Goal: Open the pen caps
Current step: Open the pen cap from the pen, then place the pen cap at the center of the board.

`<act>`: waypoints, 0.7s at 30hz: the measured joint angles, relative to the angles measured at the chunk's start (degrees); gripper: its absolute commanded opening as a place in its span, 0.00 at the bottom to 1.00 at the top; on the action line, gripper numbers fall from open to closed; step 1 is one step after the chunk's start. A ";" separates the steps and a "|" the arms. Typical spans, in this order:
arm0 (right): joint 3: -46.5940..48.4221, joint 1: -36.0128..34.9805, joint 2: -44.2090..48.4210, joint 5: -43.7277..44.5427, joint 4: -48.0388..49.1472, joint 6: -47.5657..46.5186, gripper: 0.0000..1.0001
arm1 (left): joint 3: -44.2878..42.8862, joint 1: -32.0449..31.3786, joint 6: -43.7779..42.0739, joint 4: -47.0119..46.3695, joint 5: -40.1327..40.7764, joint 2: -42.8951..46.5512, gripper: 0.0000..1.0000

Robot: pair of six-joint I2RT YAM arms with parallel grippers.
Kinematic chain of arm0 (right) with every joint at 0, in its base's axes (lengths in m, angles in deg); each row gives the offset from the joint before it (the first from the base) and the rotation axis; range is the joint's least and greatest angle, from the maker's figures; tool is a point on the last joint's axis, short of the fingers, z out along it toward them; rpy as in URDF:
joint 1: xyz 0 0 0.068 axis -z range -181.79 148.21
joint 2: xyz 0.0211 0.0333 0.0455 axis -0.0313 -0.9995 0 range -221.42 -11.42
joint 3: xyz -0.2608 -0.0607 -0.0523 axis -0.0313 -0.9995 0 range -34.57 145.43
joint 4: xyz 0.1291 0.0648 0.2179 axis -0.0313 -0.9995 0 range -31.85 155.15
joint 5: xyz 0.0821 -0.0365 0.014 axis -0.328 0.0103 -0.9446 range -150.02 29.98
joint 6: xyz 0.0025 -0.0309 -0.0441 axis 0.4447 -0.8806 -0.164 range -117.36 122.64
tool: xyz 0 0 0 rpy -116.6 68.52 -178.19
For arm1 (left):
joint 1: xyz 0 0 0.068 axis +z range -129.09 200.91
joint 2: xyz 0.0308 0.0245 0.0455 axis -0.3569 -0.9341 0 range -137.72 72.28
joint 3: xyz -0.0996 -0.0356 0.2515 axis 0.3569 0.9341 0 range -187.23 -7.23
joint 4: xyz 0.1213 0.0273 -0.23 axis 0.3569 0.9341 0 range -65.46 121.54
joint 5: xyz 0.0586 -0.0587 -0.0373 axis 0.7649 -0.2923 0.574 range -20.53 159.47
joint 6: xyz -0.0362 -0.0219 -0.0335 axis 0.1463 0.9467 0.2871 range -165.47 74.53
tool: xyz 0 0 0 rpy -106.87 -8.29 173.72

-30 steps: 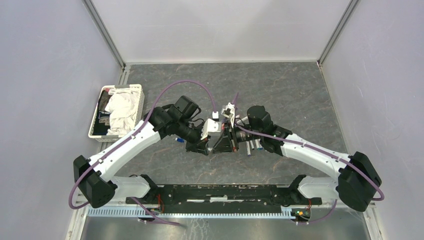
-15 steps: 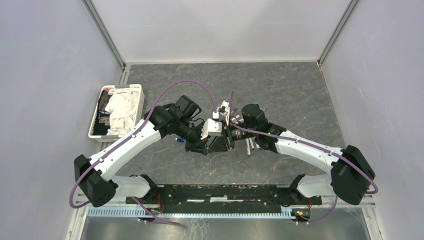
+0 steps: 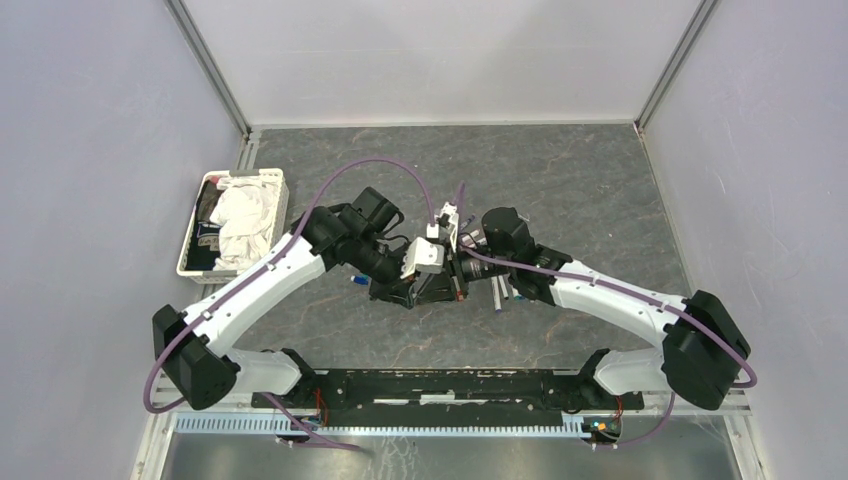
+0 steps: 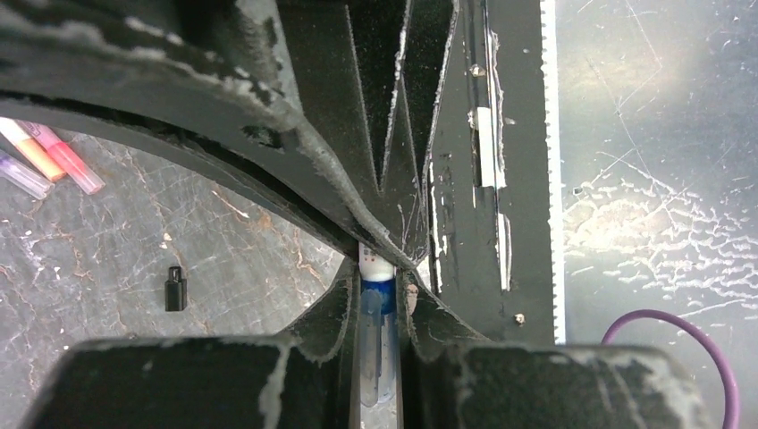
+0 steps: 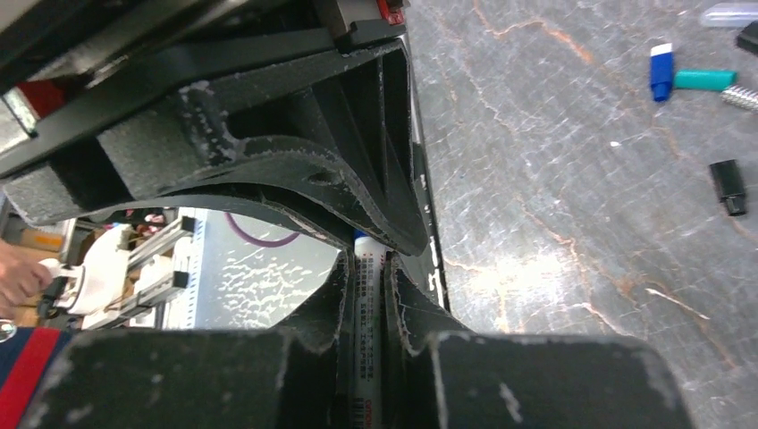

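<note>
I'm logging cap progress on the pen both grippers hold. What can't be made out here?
Top view: the thin white pen with a blue end, hidden beneath the left gripper and right gripper, both shut on it.
Left wrist view: whether its cap has separated; black fingers cover the seam.
Right wrist view: the barrel's print, too small to read.
Top view: the loose pens under the right arm, too small to count.

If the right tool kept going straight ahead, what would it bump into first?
The left tool. It is nose to nose with the right tool, both pinching the same pen.
</note>
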 measured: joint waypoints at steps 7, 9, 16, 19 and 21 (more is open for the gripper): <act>3.69 -0.46 0.20 7.63 -5.27 -6.47 0.00 | -3.91 6.80 -11.54 5.14 -3.54 -3.43 0.02; 3.56 -0.92 2.60 12.50 -4.37 -8.66 0.00 | -6.62 11.58 -16.39 7.23 -8.48 -4.52 0.02; -5.55 0.33 19.56 12.98 -17.81 -10.82 0.00 | -7.58 27.78 -28.59 15.61 -0.90 2.84 0.02; -6.75 0.20 19.69 10.58 -26.40 -11.28 0.00 | -5.40 27.89 -30.58 18.23 5.33 3.48 0.02; -6.99 0.20 19.76 10.14 -29.62 -11.30 0.00 | -3.21 27.65 -32.11 19.41 7.61 3.34 0.02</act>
